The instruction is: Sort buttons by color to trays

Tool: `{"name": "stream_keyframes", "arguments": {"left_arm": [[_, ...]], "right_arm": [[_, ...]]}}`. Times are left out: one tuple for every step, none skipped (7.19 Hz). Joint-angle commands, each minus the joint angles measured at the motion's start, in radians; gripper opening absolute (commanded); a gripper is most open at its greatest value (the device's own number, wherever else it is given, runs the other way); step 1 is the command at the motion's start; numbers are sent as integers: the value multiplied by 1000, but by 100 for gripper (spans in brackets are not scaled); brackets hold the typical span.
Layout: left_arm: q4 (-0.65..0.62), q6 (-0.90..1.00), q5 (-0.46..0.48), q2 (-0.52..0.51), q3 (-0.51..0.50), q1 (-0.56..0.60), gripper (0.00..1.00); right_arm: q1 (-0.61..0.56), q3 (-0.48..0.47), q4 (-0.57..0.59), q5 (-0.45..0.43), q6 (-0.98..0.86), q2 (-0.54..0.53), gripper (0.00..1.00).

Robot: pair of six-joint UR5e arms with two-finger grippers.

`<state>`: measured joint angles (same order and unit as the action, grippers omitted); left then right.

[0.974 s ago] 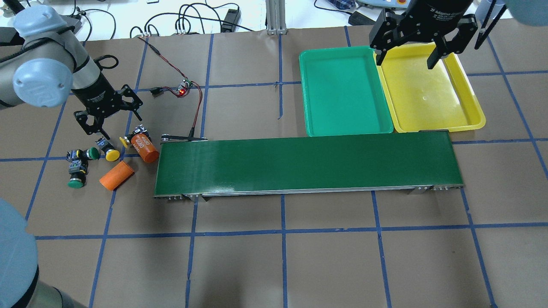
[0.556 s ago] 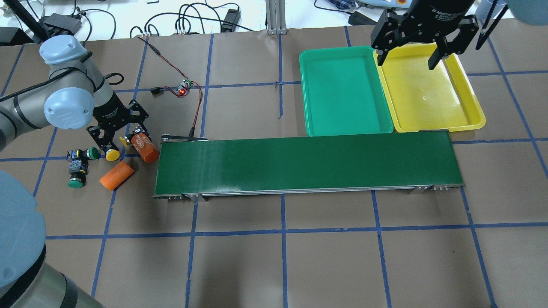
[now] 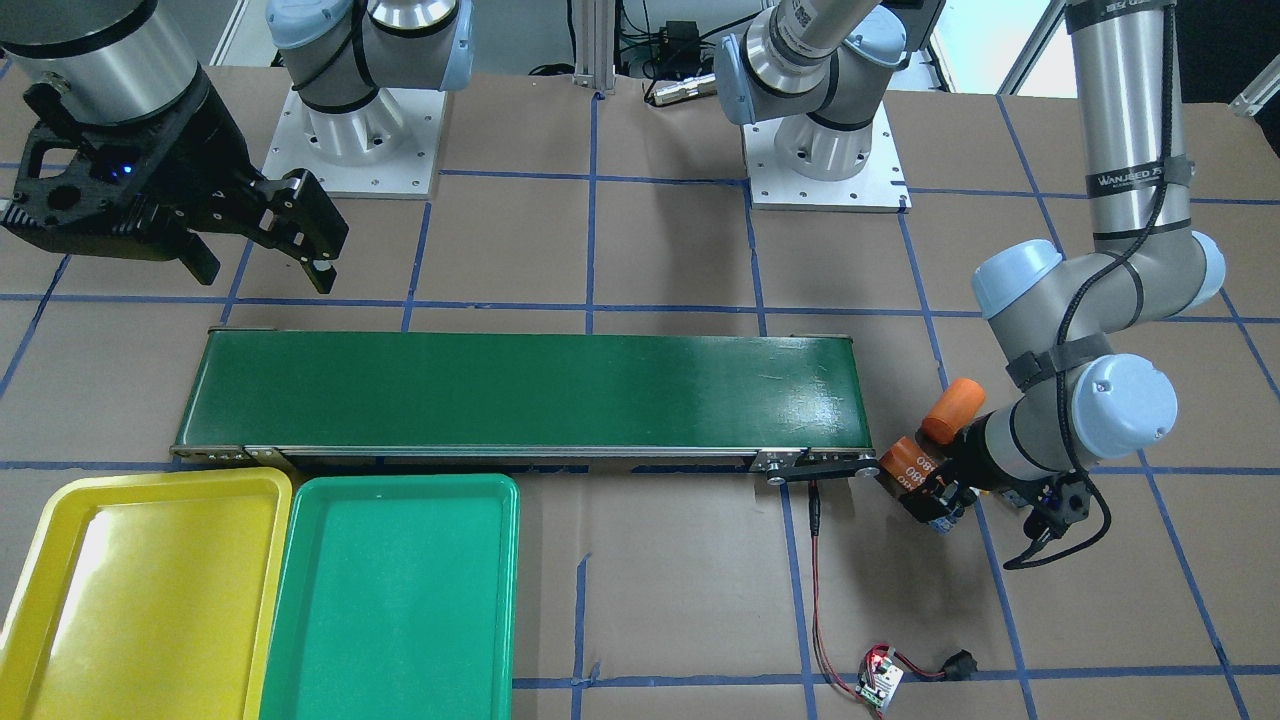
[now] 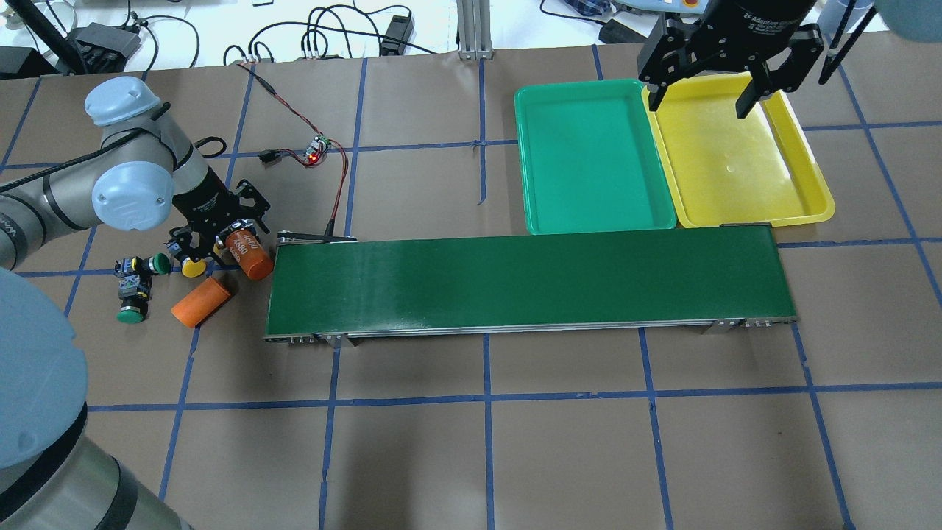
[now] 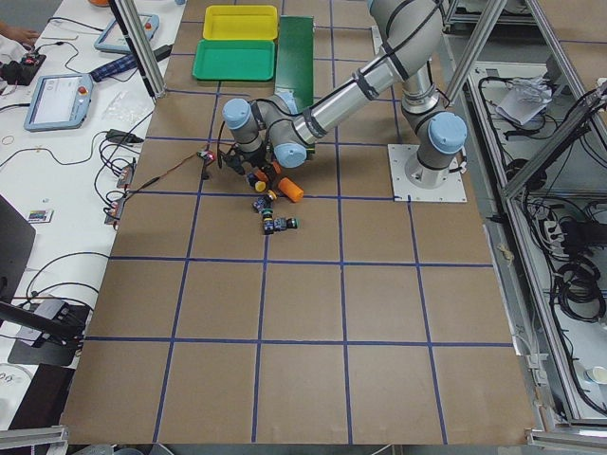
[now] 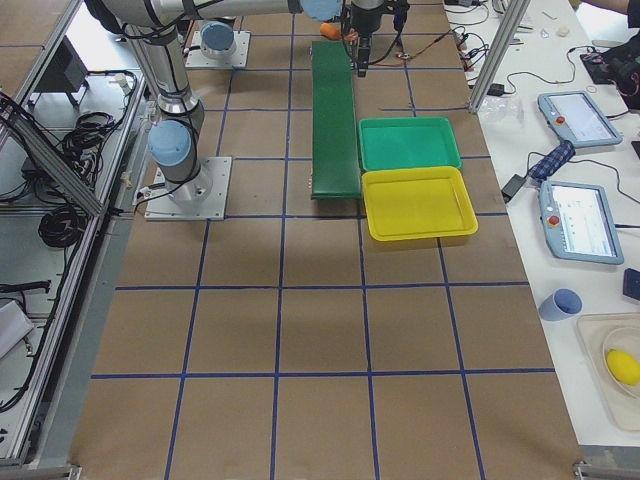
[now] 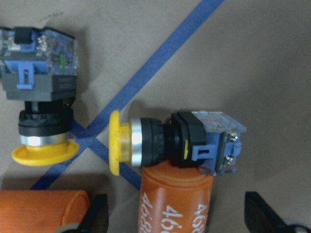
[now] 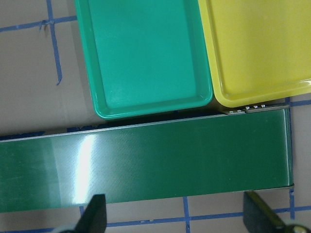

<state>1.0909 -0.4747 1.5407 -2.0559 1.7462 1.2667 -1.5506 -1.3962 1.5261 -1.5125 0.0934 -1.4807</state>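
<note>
While bent low, left end effector (image 4: 219, 237) gapes over orange cylinder (image 7: 165, 143) (ungripped) | right end effector (image 4: 698, 107) gapes, empty

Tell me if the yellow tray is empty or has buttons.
Empty. The yellow tray shows a bare floor in the overhead and right wrist views.

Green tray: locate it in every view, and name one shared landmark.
Front-facing: green tray at bottom, left of centre.
Overhead: upper right.
Exterior left: top, left of centre.
Exterior right: upper, right of centre.
Left wrist: not in view.
Right wrist: top, left of centre.
Landmark: yellow tray alongside its long side.
</note>
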Motion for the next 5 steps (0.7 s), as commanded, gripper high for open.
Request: {"name": "stream_keyframes", "arguments": {"left_arm": [[-2,13,-22,-16,22,-1,62],[-3,68,-21,-20,23,-1,30],[-5,111,-22,-24,19,-6,1],[1,122,-24,-21,4,-16,0],[13,149,-21,9,4,-17,0]], "right_arm": [[0,-1,-3,0,0,2,100],[-2,-1,-1,0,0,-1,100],[0,-1,-1,-1,-1,0,100],[0,-1,2,-3,-1,2,100],[0,-1,0,-3,-3,-3,100]]}}
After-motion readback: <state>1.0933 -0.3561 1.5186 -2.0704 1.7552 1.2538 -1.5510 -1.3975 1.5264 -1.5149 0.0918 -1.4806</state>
